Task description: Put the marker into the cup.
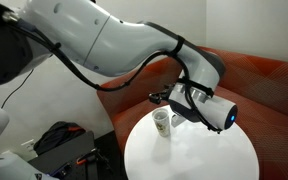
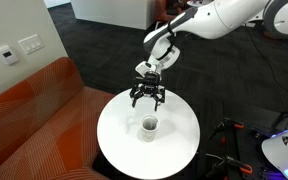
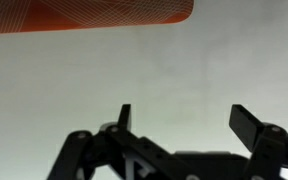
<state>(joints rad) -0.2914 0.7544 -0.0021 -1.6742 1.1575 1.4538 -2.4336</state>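
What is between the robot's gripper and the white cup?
Nothing. In an exterior view, only bare white table lies between the gripper and the cup. The wrist view shows the jaws open with nothing in them.

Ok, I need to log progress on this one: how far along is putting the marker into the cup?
Done: cannot tell. No marker shows on the round white table in any view; it may be inside the upright paper cup, whose inside is too small to read. In hand: nothing, the gripper is open and empty over the table. Left: possibly only checking the cup.
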